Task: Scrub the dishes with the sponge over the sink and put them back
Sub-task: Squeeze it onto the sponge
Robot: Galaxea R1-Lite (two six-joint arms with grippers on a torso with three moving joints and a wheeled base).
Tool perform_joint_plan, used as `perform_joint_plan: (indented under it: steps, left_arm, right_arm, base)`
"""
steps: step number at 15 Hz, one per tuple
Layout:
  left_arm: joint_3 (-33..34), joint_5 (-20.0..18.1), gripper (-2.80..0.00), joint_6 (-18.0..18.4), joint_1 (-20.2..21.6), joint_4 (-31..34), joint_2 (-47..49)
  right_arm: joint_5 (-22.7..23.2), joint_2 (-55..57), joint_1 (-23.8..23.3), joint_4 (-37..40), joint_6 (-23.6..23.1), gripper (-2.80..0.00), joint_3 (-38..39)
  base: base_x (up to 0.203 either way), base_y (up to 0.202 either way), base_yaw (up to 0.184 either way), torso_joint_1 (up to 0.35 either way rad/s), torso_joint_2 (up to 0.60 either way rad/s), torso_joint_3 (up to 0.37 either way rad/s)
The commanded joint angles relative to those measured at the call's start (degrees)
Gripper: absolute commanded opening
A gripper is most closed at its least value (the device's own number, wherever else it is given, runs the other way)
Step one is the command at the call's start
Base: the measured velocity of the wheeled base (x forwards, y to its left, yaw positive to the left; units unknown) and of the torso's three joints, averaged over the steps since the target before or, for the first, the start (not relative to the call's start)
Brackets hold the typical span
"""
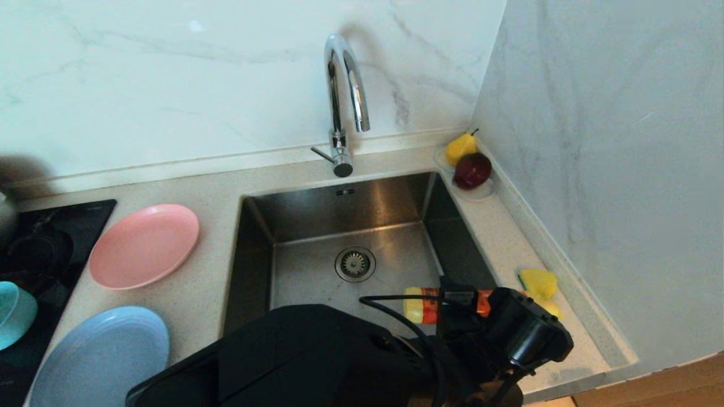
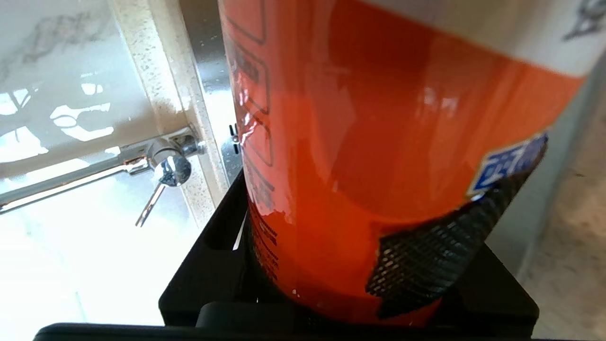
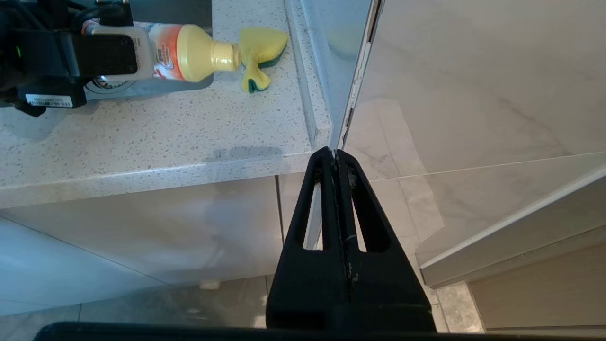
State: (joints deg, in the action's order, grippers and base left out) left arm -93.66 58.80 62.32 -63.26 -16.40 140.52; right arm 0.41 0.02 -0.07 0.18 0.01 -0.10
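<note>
My left gripper reaches across the front right corner of the sink and is shut on an orange dish-soap bottle, held lying level. The bottle's yellow nozzle end points at the yellow sponge, which lies on the counter right of the sink; the nozzle is at the sponge's edge. The pink plate, light blue plate and teal bowl rest on the left. My right gripper hangs shut and empty above the counter's front edge.
A chrome gooseneck tap stands behind the basin, whose drain strainer is uncovered. A yellow pear and a red apple sit on a white saucer in the back right corner. A black hob is far left.
</note>
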Motion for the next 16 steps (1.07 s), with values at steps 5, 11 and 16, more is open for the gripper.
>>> perform_joint_plan:
  steps: [5, 11, 16]
  left_arm:
    - [-5.96, 0.56, -2.80, 0.10, 0.67, -0.12, 2.86]
    - [-13.26, 2.98, -2.80, 0.12, 2.65, 3.90, 6.92]
    - [-15.76, 3.43, -2.80, 0.52, 3.23, 3.83, 7.75]
  right_arm:
    - [0.03, -0.02, -0.01, -0.01, -0.01, -2.80, 0.01]
    - [0.03, -0.02, -0.01, -0.01, -0.01, -2.80, 0.01]
    - [0.03, -0.02, -0.01, -0.01, -0.01, -2.80, 0.01]
  base:
    - [0.000, 0.000, 0.000, 0.000, 0.00, 0.000]
    - [0.000, 0.000, 0.000, 0.000, 0.00, 0.000]
    - [0.000, 0.000, 0.000, 0.000, 0.00, 0.000]
